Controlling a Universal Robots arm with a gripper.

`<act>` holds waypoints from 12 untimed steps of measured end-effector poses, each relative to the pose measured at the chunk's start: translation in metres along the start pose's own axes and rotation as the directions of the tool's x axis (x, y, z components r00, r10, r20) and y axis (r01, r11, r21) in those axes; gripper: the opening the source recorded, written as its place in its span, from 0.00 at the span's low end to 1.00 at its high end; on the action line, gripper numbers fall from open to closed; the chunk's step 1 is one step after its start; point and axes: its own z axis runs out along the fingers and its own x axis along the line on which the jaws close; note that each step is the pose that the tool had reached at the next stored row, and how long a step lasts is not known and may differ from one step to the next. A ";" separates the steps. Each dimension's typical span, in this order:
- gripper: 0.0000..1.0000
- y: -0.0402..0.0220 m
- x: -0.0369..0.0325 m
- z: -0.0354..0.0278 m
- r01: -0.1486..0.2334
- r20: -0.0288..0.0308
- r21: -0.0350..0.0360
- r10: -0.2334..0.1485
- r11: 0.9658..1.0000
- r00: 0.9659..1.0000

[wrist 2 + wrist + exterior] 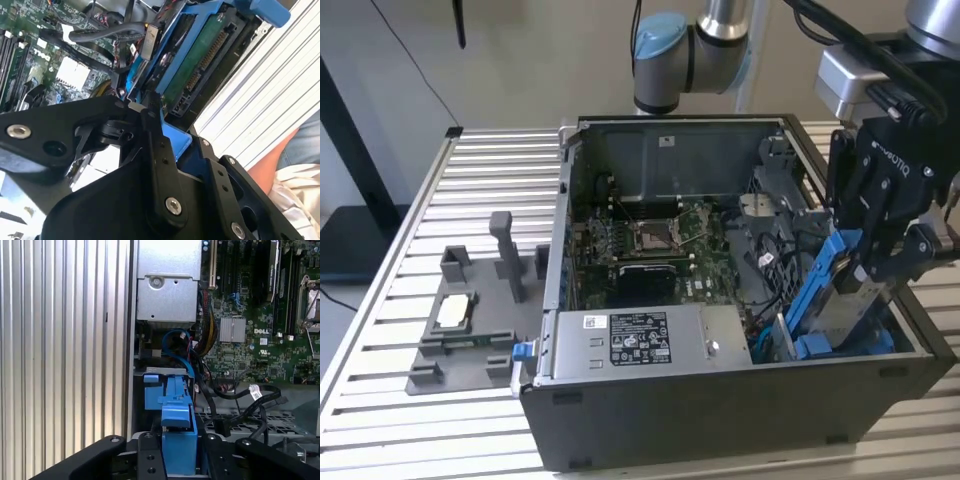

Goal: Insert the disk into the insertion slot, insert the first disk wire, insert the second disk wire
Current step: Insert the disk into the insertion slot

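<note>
So the gripper (pixel 875 262) is pinched onto the top end of the disk (pixel 840 305), with its fingers clamped on either side of the blue carrier (pixel 177 440), as the first wrist view shows pretty clearly. The disk isn't seated. In the exterior view it leans at a steep tilt at the corner of the computer case (pixel 720 420) on the exterior view's right. Its lower end is down at the mouth of the insertion slot (pixel 880 335) and its upper end sticks well above the case rim. I'd say we're mid-insertion on step one, and neither wire looks plugged in as far as I can tell. My main worry is the angle: if the disk goes down cocked like that, the carrier can wedge against the bay wall and bind. Since it's only held by one end, it could also pivot or slip in the pinch. The other worry is the bundle of loose cables (pixel 240 395) lying just beside the slot, between it and the motherboard (pixel 260 315). One of them could get dragged in and trapped under the carrier. The power supply box (pixel 167 280) sits near too, so there's not much room to correct sideways.
</note>
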 end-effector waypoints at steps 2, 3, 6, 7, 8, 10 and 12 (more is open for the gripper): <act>0.33 0.0006 -0.0014 0.0004 0.000 0.014 0.005 0.000 1.000 1.000; 0.33 0.0009 -0.0018 0.0006 0.000 0.029 0.007 0.000 1.000 1.000; 0.33 0.0014 -0.0021 0.0007 -0.001 0.058 0.011 0.000 1.000 0.998; 0.33 0.0014 -0.0021 0.0007 -0.001 0.058 0.011 0.000 1.000 0.998; 0.33 0.0014 -0.0021 0.0008 -0.001 0.058 0.011 0.000 1.000 0.998; 0.34 0.0013 -0.0022 0.0011 0.000 0.060 0.012 0.000 1.000 0.998; 0.40 0.0013 -0.0021 0.0011 -0.001 0.060 0.012 0.000 1.000 0.998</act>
